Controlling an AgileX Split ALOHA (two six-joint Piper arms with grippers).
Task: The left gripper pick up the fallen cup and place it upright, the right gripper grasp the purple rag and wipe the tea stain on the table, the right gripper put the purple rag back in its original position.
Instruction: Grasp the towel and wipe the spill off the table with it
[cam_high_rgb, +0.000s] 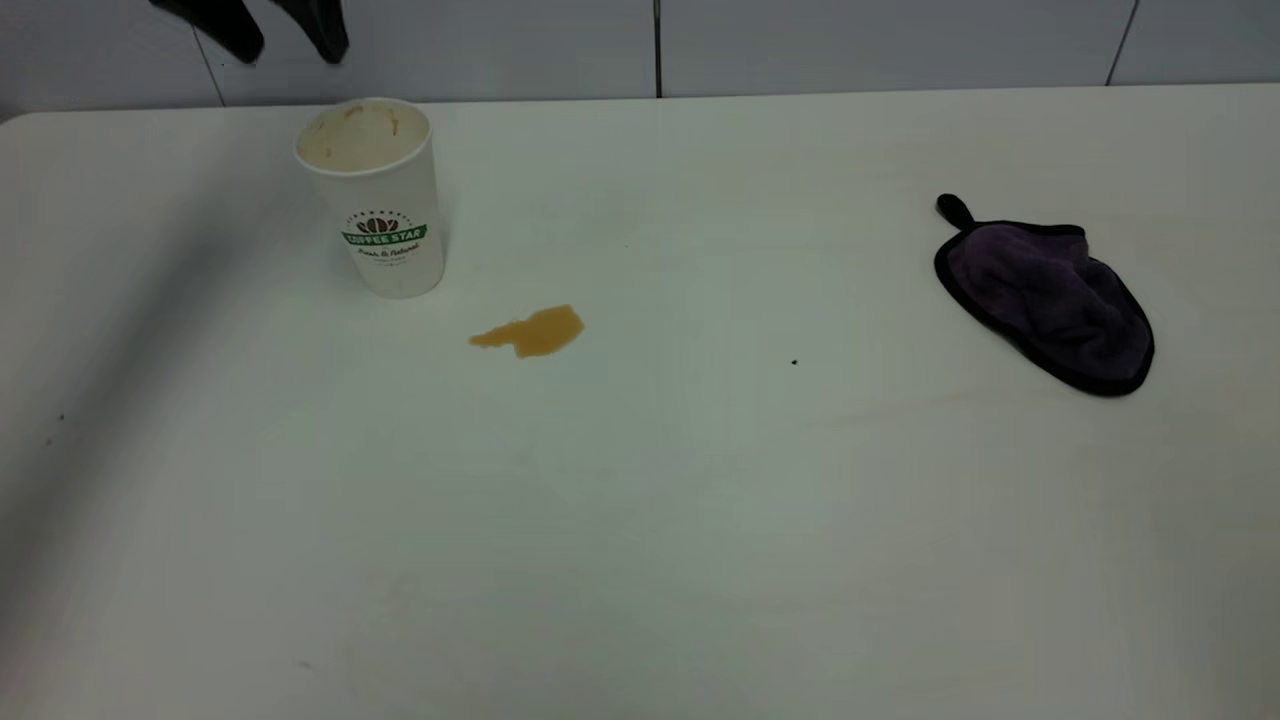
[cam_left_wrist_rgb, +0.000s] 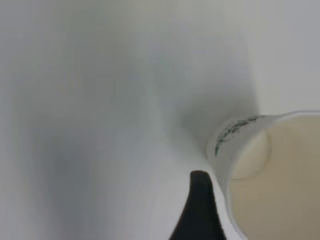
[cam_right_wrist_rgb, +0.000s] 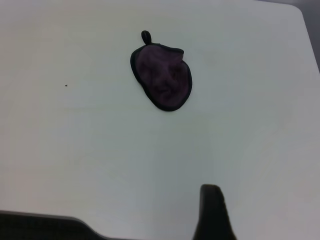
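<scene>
The white paper cup (cam_high_rgb: 385, 215) with the green COFFEE STAR band stands upright at the table's (cam_high_rgb: 700, 520) far left. My left gripper (cam_high_rgb: 292, 52) is open and empty, just above and behind the cup's rim. In the left wrist view one of its fingers (cam_left_wrist_rgb: 200, 210) is right beside the cup's wall (cam_left_wrist_rgb: 222, 145). The amber tea stain (cam_high_rgb: 530, 332) lies a little right of the cup, nearer the front. The purple rag (cam_high_rgb: 1045, 300) with black trim lies flat at the right. My right gripper (cam_right_wrist_rgb: 265, 220) is open, well away from the rag (cam_right_wrist_rgb: 162, 77); only one of its fingers (cam_right_wrist_rgb: 212, 210) shows.
A grey panelled wall (cam_high_rgb: 800, 40) runs behind the table's far edge. A tiny dark speck (cam_high_rgb: 794, 362) lies between stain and rag. The table's edge shows as a dark strip (cam_right_wrist_rgb: 40, 227) in the right wrist view.
</scene>
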